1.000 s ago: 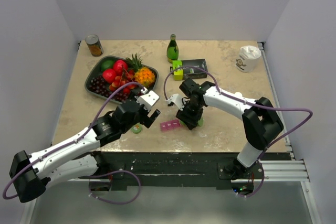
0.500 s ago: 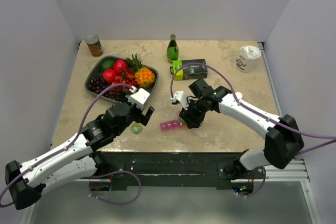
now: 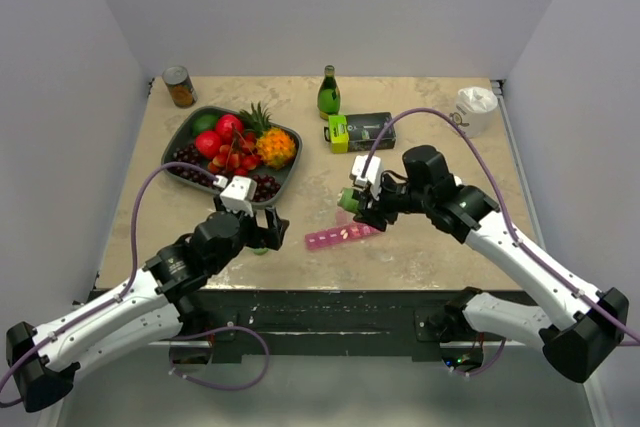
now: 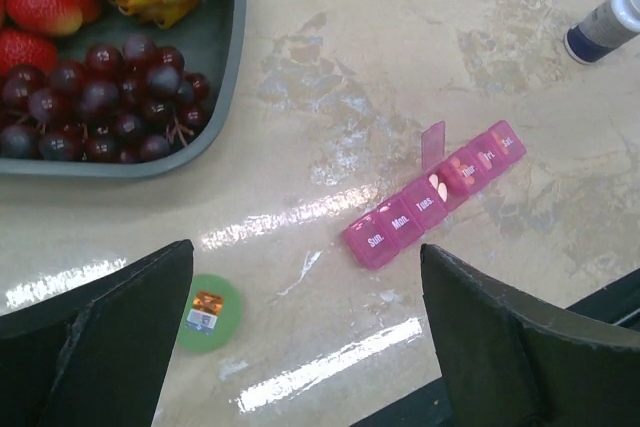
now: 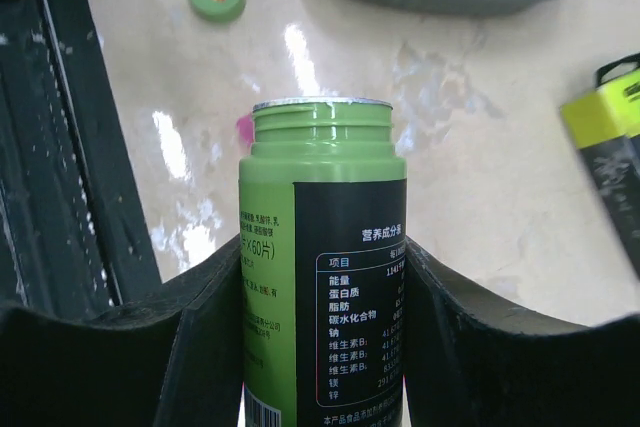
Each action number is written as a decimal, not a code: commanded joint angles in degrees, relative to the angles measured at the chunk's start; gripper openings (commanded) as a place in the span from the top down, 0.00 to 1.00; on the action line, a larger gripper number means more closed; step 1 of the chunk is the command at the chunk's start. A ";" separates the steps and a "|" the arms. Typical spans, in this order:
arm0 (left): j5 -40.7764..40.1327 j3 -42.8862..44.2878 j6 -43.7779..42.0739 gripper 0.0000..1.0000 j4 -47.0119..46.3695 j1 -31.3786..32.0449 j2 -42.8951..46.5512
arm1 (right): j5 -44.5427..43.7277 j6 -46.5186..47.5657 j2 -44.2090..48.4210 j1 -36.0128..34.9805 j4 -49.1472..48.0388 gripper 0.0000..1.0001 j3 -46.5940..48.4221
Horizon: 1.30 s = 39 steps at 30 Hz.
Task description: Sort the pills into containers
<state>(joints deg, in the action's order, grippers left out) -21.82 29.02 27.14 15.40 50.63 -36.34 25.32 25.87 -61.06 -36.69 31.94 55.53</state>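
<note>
Lifting, right fingers [image 3: 362, 203]: clenched on the green bottle [image 5: 320, 197], its uncapped mouth up. They have just carried it up and off the pill organiser [image 4: 435, 197].
Left fingers [image 4: 308, 250]: spread wide, holding nothing, drawn back toward the near desk [image 4: 400, 37] edge.
Meaning: a pour looks finished, so the strip is clear for the next compartment.
Organiser's place: flat on the desk ahead of the left fingers, below and apart from the right ones.
Organiser's look: translucent pink, day-labelled lids, one middle lid raised, pills showing inside.
</note>
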 commanded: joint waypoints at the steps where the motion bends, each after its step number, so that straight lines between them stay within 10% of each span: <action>1: -3.31 -0.36 14.16 0.00 3.23 -0.45 -0.13 | 3.94 -4.59 2.79 1.44 -13.98 1.00 3.00; 17: -5.51 3.77 29.63 0.01 20.28 -0.62 -8.66 | -0.88 -30.07 -3.89 8.03 -49.87 1.00 16.62; 39: -6.13 5.44 24.99 0.05 18.09 -4.05 -27.20 | 10.45 -31.59 -0.20 8.83 -40.68 1.00 19.42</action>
<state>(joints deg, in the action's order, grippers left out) -25.80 33.04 54.41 36.69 48.23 -62.41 34.24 -9.02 -60.80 -27.81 -12.40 68.18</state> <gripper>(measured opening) 0.968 0.545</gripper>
